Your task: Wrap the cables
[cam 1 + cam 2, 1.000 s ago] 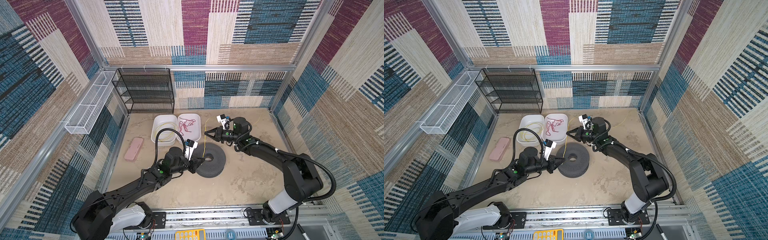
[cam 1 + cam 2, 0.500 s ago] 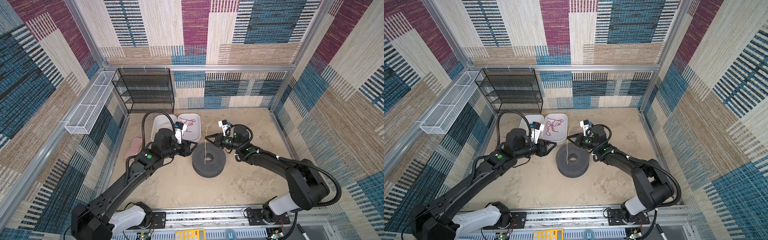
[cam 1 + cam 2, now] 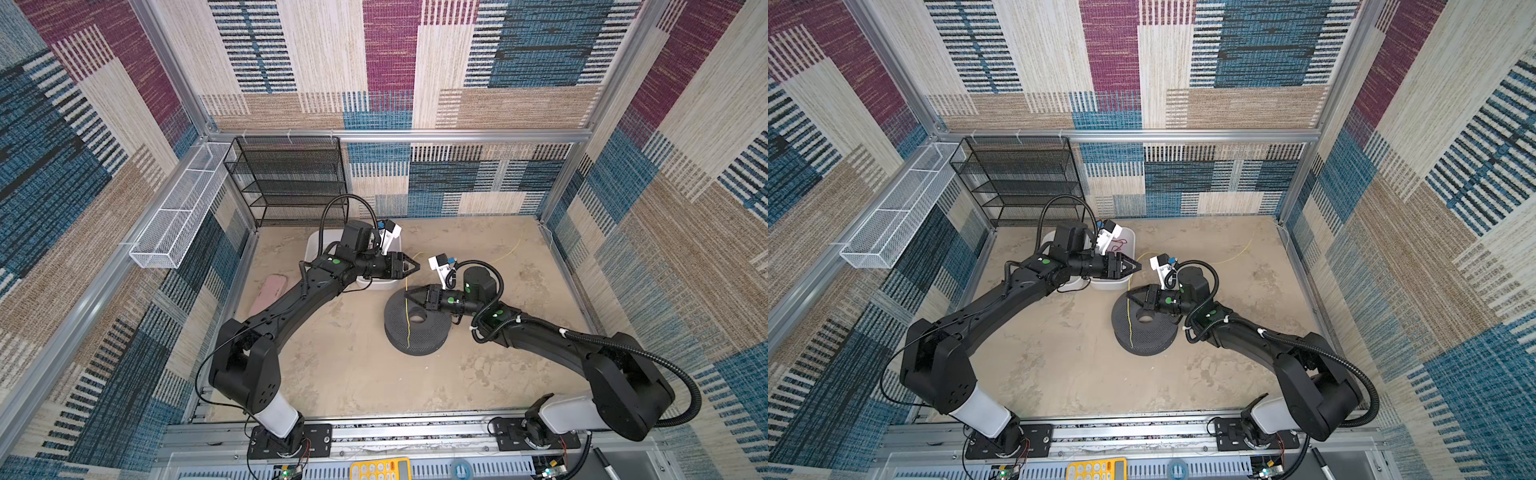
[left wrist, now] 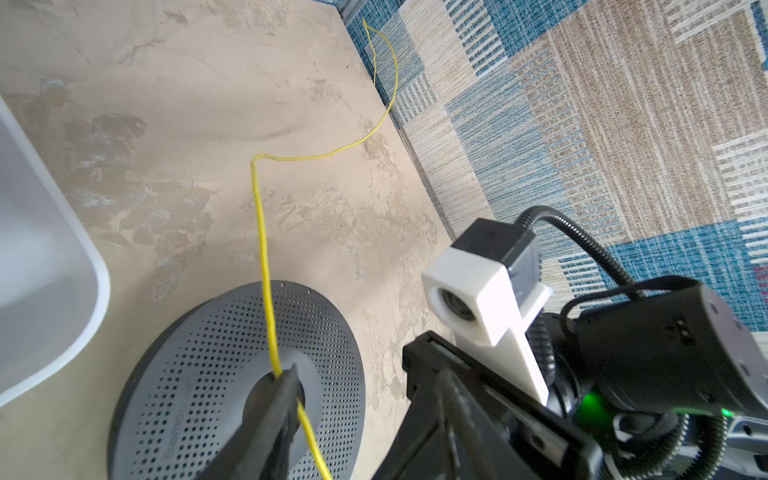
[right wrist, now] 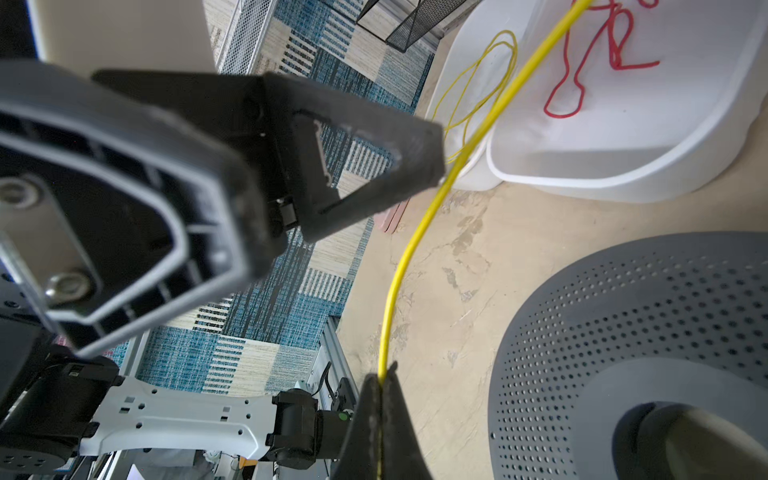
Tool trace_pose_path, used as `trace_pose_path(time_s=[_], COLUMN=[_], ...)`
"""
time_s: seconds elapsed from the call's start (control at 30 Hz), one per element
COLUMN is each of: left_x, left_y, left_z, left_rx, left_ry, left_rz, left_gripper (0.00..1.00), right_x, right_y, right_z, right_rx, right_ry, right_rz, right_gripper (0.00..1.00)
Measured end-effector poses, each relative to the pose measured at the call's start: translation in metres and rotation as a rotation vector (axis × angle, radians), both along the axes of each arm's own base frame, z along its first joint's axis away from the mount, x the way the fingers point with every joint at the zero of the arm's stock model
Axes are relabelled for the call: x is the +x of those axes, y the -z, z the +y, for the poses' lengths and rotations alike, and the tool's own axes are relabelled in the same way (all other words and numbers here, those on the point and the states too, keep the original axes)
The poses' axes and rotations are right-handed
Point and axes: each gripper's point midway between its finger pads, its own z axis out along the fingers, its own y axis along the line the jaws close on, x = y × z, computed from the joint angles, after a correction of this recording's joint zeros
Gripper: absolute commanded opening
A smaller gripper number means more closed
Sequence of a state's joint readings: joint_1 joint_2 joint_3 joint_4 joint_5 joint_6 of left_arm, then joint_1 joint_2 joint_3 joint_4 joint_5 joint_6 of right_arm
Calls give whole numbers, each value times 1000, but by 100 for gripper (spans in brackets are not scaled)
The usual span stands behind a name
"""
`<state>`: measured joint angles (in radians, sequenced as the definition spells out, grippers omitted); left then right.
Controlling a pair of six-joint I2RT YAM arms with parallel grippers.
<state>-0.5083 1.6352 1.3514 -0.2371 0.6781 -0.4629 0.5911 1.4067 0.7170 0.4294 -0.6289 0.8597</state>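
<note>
Right hand over the far-left part of the grey spool, pressed together, pinching the yellow cable. Below the pinch the cable lies across the spool's top face to its near edge. Above the pinch it kinks and trails over the tabletop to the wall right of the spool. Left hand raised beyond the spool's far-left edge, near the kink; spread. More yellow cable lies looped in a white tub far-left of the spool.
</note>
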Motion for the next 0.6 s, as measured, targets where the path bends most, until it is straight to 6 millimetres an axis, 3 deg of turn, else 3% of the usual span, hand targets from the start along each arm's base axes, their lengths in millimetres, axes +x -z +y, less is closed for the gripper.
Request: trace_pose_path(time_s=[0.23,0.47,0.6], left_x=[-1,-1,8], left_y=[9,-1,-8], left_z=[-4,5,14], left_rx=[14,45,77], left_ry=[13,-21,-77], left_rz=[22,-35,-91], left_gripper=[34,57,59], right_x=[-5,-7,-8], right_y=[-3,-6,-6], right_z=[2,3,4], right_rx=[4,6,6], right_ry=[-12,-15,-20], right_rz=[-7,-15,-15], right_gripper=[0,0,0])
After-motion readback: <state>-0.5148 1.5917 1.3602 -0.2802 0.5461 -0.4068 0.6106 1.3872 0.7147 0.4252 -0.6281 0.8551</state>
